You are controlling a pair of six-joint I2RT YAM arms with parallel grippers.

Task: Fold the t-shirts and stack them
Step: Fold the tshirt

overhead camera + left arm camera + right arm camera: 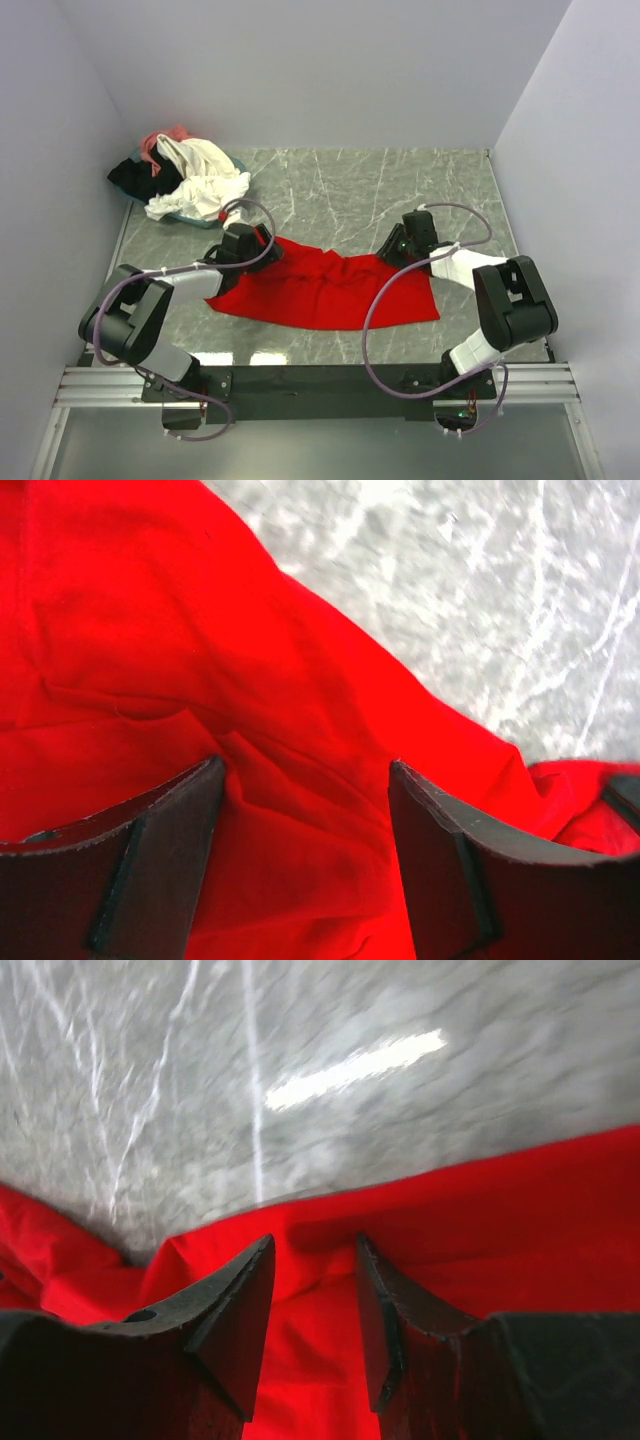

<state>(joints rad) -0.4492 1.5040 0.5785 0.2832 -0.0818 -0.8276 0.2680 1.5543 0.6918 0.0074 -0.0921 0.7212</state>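
far left: white, black, pink t-shirts [192,180] heaped, tray [186,218] mostly hidden | left gripper [305,767]: fingers spread over red t-shirt [330,290] left end | shirt rumpled, near-centre | right gripper [312,1245]: half-spread at far hem, pinch unclear

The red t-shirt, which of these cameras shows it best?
The top external view. It shows almost the whole red t-shirt, spread crumpled on the marble table. The left wrist view shows only a creased patch of it, and the right wrist view only an edge strip, too close to judge its shape.
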